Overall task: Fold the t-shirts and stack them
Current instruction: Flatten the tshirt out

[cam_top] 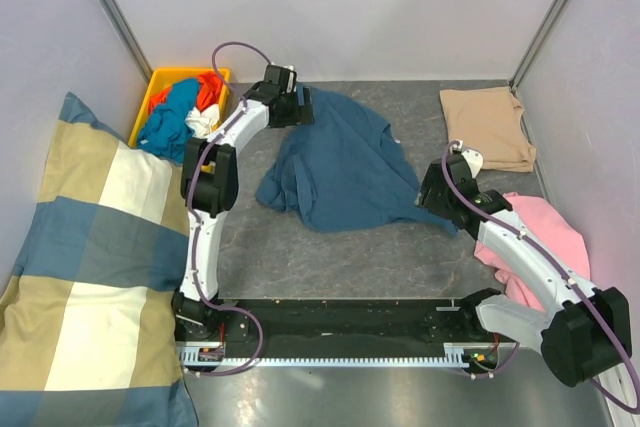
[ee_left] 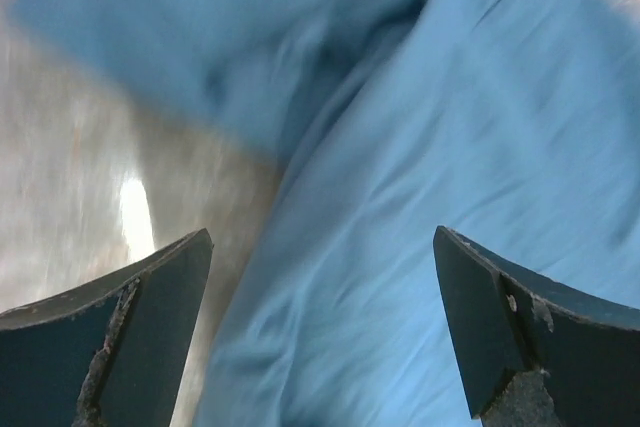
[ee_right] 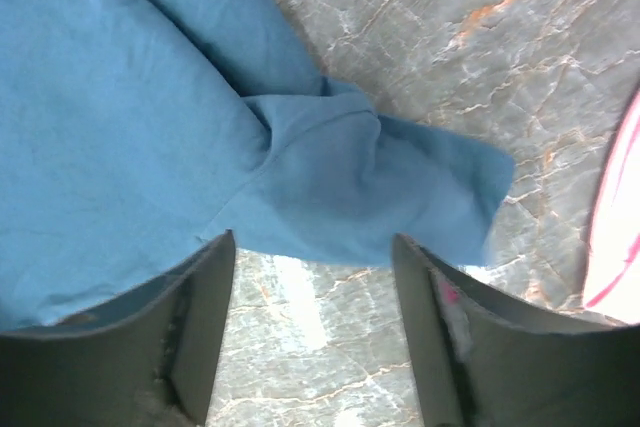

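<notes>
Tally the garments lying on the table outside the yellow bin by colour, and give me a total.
Teal-blue t-shirt, spread out in the middle: 1
Tan t-shirt, folded at the far right: 1
Pink garment, bunched under the right arm: 1
Total: 3

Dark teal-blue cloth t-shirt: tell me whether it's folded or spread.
Not folded: the dark teal-blue cloth t-shirt lies loosely spread, rumpled and creased, edges uneven.
</notes>
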